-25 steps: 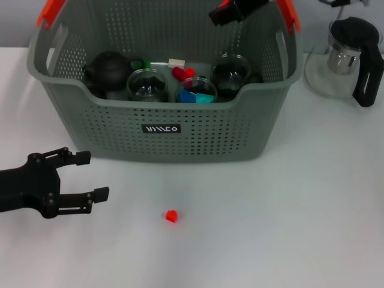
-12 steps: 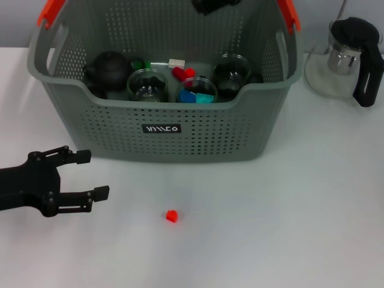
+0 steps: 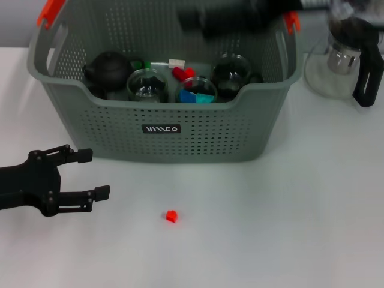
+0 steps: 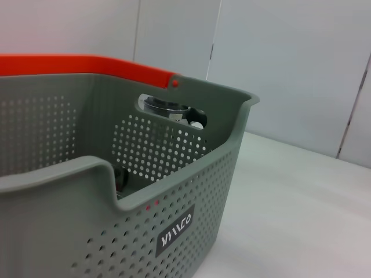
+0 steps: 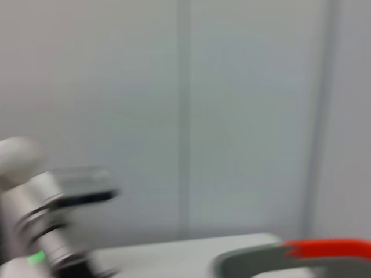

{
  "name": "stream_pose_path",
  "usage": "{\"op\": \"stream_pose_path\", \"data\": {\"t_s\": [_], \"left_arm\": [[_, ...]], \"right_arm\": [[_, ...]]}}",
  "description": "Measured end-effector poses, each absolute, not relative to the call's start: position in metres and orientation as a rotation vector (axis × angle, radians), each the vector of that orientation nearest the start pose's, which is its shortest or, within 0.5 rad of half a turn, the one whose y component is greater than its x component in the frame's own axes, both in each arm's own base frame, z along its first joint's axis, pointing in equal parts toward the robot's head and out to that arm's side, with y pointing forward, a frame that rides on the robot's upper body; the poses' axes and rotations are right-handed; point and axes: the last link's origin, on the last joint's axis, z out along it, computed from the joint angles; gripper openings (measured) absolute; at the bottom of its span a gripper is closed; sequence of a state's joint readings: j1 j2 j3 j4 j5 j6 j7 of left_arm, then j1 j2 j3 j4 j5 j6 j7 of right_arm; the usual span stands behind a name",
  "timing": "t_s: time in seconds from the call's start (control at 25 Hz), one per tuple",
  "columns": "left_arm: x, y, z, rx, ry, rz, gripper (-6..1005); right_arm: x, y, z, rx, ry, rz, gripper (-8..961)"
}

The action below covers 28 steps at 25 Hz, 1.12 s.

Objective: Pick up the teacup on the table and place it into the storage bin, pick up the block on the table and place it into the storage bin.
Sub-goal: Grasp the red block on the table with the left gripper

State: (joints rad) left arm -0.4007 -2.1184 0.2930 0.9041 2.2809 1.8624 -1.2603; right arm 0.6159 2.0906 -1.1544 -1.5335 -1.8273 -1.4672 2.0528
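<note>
The storage bin (image 3: pixel 162 129) sits far centre, already holding cups and blocks. The left gripper (image 3: pixel 96 174) hovers near left, fingers spread and empty; the right gripper (image 3: pixel 198 21) is over the bin's far wall, its grip unreadable. The red block (image 3: pixel 171 216), near centre, looks light, rigid and tiny, best pinched across opposite sides.

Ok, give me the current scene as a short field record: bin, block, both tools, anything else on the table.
bin: on the table, holds a dark teapot, glass cups and coloured blocks
block: small, red, alone on the table in front of the bin, not held
left tool: open, empty, low over the table left of the block
right tool: above the bin's back, blurred; grip cannot be told
kettle: glass with black handle, right of the bin
</note>
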Motion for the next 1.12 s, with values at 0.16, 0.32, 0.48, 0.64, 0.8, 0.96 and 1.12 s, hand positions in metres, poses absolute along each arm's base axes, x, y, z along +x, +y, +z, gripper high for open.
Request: {"op": "stream_pose_path", "data": {"t_s": [0.16,0.32,0.48,0.64,0.8,0.96,1.12], "left_arm": [[-0.31,0.266,0.052,-2.669,-0.568,-0.616,900],[-0.305,0.268,0.046,-2.716,-0.547,-0.605,900],[-0.295,0.269,0.034,-2.807,-0.548,-0.577,900],[-0.276,0.272,0.024,-2.95,-0.557,-0.445,900],[-0.254,0.278,0.023,-3.04,-0.447,-0.301,900],[-0.228,0.29,0.021,-3.114,-0.29,-0.102,900],[-0.205,0.302,0.011,-3.168,-0.08,0.162,900]], "right_arm": [[0.085,0.324,0.053,-2.947,0.076,0.627,934],[0.125,0.311,0.042,-3.021,0.213,0.602,931],[0.155,0.305,0.037,-3.036,0.357,0.623,931],[0.173,0.297,0.033,-3.088,0.455,0.587,931],[0.188,0.298,0.024,-3.102,0.557,0.445,931],[0.2,0.304,0.021,-3.089,0.673,0.359,931],[0.207,0.307,0.02,-3.088,0.767,0.333,931]]}}
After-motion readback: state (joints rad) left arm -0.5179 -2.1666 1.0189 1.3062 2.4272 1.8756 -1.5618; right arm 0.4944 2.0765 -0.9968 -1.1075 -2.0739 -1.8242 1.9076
